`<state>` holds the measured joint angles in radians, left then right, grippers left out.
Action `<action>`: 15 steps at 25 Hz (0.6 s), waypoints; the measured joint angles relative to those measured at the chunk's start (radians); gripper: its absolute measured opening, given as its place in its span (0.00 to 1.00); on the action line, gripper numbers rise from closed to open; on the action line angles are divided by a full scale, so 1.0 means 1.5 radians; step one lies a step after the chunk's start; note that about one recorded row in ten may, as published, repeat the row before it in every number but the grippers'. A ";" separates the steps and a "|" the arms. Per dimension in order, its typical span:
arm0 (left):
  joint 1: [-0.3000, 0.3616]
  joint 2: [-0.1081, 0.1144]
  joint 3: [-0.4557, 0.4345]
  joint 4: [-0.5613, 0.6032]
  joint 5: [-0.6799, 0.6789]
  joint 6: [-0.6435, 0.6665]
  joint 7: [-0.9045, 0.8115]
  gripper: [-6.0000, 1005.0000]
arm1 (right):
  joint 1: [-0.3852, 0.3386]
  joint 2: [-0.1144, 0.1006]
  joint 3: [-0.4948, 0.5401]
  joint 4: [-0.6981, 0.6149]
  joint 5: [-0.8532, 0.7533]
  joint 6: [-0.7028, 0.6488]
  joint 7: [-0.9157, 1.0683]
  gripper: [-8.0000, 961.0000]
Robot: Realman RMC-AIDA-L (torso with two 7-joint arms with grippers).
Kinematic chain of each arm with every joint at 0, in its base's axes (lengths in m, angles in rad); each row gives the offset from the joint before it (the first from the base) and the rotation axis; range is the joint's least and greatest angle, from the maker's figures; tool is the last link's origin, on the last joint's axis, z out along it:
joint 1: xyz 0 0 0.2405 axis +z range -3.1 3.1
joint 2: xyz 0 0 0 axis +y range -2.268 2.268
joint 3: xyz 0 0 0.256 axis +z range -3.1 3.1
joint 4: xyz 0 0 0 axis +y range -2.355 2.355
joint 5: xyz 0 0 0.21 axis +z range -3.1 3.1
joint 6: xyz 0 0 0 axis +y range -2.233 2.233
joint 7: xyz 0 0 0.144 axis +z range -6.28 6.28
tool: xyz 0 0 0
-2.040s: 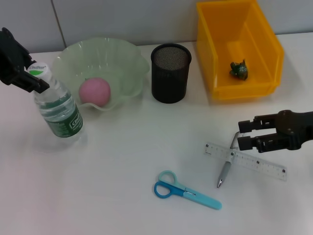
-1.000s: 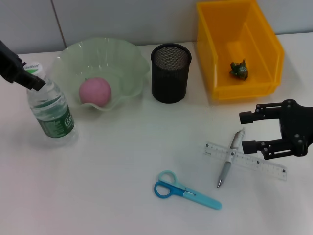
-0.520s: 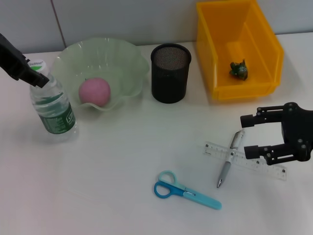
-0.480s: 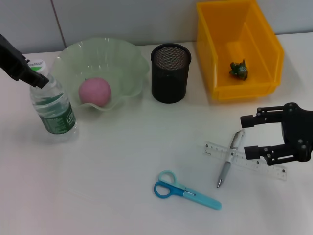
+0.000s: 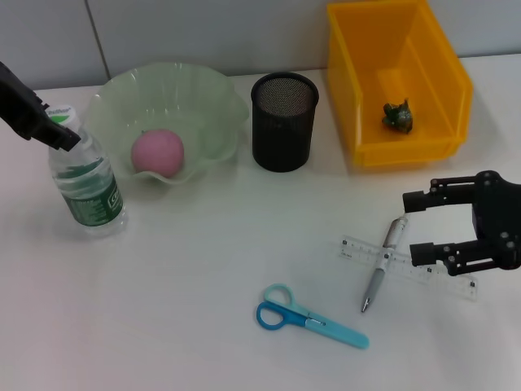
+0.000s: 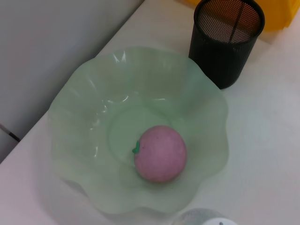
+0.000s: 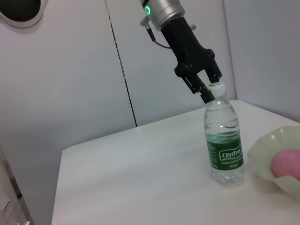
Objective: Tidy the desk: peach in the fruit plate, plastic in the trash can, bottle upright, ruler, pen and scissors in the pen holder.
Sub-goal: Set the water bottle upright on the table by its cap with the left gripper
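Peach [image 5: 159, 152] is in the plate [image 5: 213, 91]; bottle [image 5: 84, 181] stands upright, left end effector [image 5: 50, 133] gripping its cap. Right end effector [image 5: 422, 227] is open above ruler [image 5: 407, 266]; pen [image 5: 380, 272] and scissors [image 5: 307, 315] remain on the worktop [image 5: 203, 277].

Three cameras, one worktop [image 5: 203, 269]
The head looks down on everything; the left wrist sits close above the bowl [image 6: 93, 117]; the right wrist looks sideways at the bottle [image 7: 224, 140].

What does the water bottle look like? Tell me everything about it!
The water bottle is clear plastic with a green label and a white cap with a green spot on it. It holds water and stands upright on the white table, beside the pale green fruit plate. The left gripper is right at its cap; in the right wrist view its fingers reach the cap.
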<state>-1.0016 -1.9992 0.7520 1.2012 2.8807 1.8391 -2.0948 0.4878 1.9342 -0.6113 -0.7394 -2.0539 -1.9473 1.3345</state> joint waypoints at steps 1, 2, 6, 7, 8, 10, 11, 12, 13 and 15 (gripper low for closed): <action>0.002 -0.001 0.007 0.000 0.000 -0.004 0.001 0.44 | 0.000 0.000 0.003 0.000 0.000 -0.001 0.000 0.78; 0.002 -0.001 0.008 0.000 -0.001 -0.006 0.001 0.44 | 0.000 0.000 0.005 0.000 0.000 -0.001 0.000 0.78; 0.002 -0.002 0.011 0.000 -0.001 -0.013 0.001 0.44 | -0.001 0.000 0.010 0.000 0.000 -0.009 0.000 0.78; 0.002 -0.003 0.011 0.000 -0.002 -0.014 0.002 0.44 | -0.001 0.000 0.011 0.000 0.000 -0.009 0.000 0.78; 0.002 -0.003 0.011 0.000 -0.002 -0.014 0.002 0.44 | -0.001 -0.001 0.013 0.000 0.000 -0.010 0.000 0.78; 0.003 -0.005 0.011 0.000 -0.002 -0.015 0.002 0.44 | -0.001 -0.001 0.016 0.000 0.000 -0.013 0.000 0.78; 0.003 -0.005 0.011 0.000 -0.001 -0.016 0.002 0.44 | -0.001 -0.001 0.016 0.000 0.000 -0.014 0.000 0.78; 0.003 -0.005 0.013 0.000 -0.001 -0.016 0.002 0.44 | -0.001 -0.002 0.017 0.000 0.000 -0.014 0.000 0.78; 0.003 -0.005 0.014 -0.001 -0.001 -0.017 0.003 0.44 | -0.001 -0.002 0.017 0.000 0.000 -0.015 0.000 0.78; 0.004 -0.006 0.020 -0.001 -0.001 -0.018 0.003 0.44 | -0.001 -0.002 0.017 0.000 0.000 -0.015 0.000 0.78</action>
<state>-0.9957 -2.0083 0.7822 1.2003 2.8794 1.8122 -2.0908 0.4862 1.9313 -0.5856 -0.7394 -2.0540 -1.9696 1.3345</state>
